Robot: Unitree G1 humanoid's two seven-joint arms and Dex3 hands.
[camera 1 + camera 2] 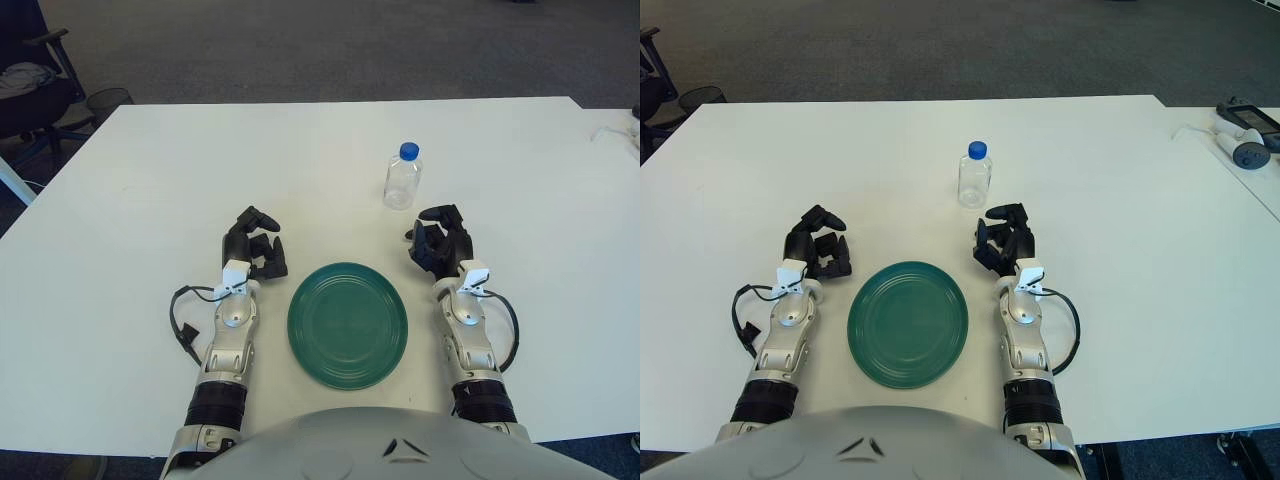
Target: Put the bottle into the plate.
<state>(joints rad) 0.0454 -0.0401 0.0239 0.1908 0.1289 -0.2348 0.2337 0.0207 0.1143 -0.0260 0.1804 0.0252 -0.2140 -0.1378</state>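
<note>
A small clear bottle (402, 177) with a blue cap stands upright on the white table (200, 170), beyond the green plate (347, 323). The plate lies flat near the table's front edge, between my two hands. My right hand (440, 243) shows just right of the plate and a short way in front of the bottle, apart from it, fingers loosely curled and holding nothing. My left hand (256, 245) shows left of the plate, fingers relaxed and holding nothing.
An office chair (30, 85) stands off the table's far left corner. A cable and small devices (1240, 135) lie on a second table at the far right. Grey carpet lies beyond the table's far edge.
</note>
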